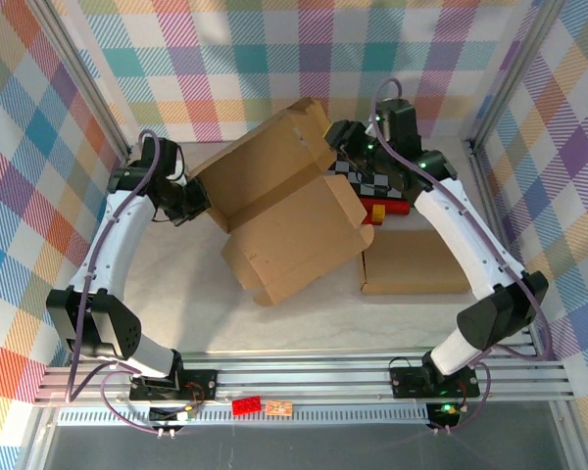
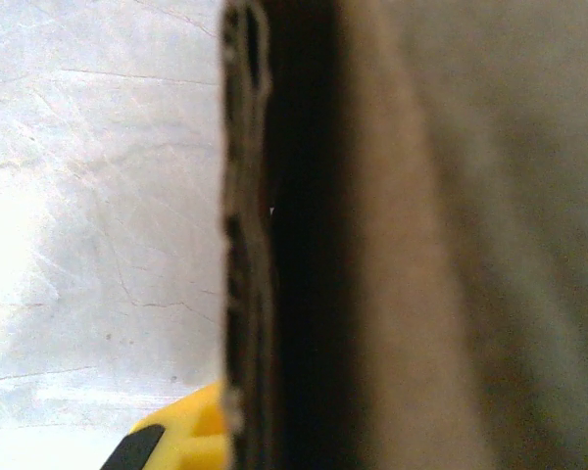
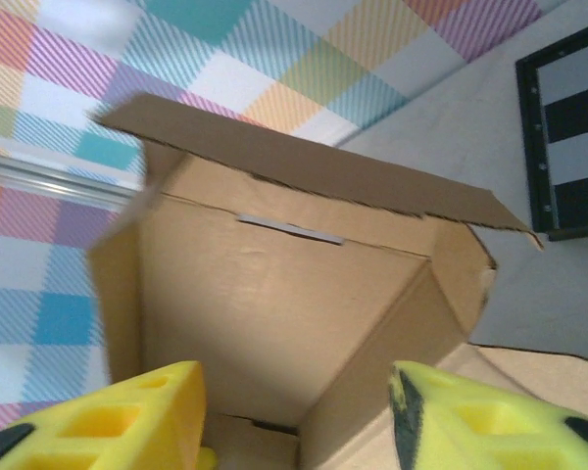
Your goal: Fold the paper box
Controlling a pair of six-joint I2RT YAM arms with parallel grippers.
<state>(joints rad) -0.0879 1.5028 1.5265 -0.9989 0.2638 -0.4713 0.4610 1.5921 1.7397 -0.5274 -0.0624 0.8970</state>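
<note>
- Grip on the left comes first: the left gripper (image 1: 188,201) is clamped tight on the left wall of the paper box (image 1: 294,245). In the left wrist view the wall's cut edge (image 2: 245,245) runs straight up past one yellow fingertip (image 2: 191,431). I judge this pinch anchors the box so it cannot slide while the other arm works.
- The right gripper (image 3: 292,387) has its jaws parted with nothing between them, and it looks into the open inside of the box (image 3: 274,294). From above it sits at the box's back right corner (image 1: 345,142), probably lining up on a wall or flap there.
- The box sits about mid-table (image 1: 304,323), reaching toward the back edge. It is only half formed, with its lid flap (image 1: 274,147) raised at the back.
- A flat cardboard sheet (image 1: 416,262) lies just beside the box toward the right edge. A checkered board (image 1: 367,181) lies near the back right corner, under the right arm.
- Hard to make out:
  - The left wrist view is blurred, and its second finger and the contact itself are hidden.
  - The arm covers most of the board.
  - I cannot identify a red and yellow thing (image 1: 377,210) beside the board.
  - The box floor is hidden from above by its front panel.
</note>
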